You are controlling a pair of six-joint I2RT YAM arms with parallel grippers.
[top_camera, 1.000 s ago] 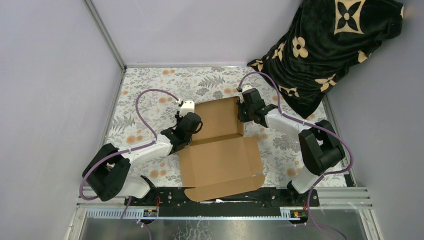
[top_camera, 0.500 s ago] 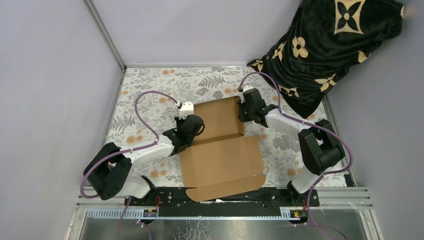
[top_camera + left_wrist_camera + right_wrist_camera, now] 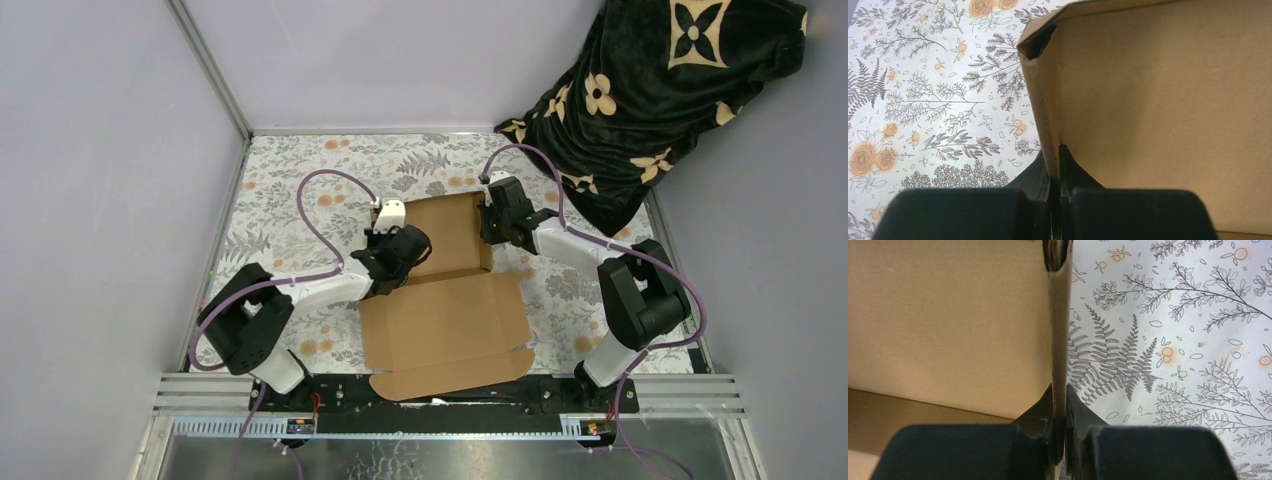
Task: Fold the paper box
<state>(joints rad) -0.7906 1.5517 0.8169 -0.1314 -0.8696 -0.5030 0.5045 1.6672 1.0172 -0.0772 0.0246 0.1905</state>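
Near the middle of the floral tablecloth [image 3: 300, 190], just ahead of the arm bases, a partly formed paper box [image 3: 440, 315] of plain brown corrugated cardboard. Lies with its large near panel flat and open to the top camera, front flap reaching down over the black rail [image 3: 330, 392] at the table's near edge. Carries two narrow side walls standing upright along the left and right edges of its far section. Gripped at the left side wall by the left gripper [image 3: 1053, 167], jaws clenched on the thin cardboard edge, one inside the box against the plain brown face, the other outside over the printed roses and ferns. Shows, in the left wrist view, a folded corner at the top of that wall. Gripped in the same way at the right side wall by the right gripper [image 3: 1059, 402], jaws pinched tight on the wall, with the inner face of the box to one side and the fern print to the other. Beyond the box, in the far right corner, a black blanket [image 3: 650, 90] with beige flower motifs, heaped against the grey wall [image 3: 400, 60] and well apart from the cardboard.
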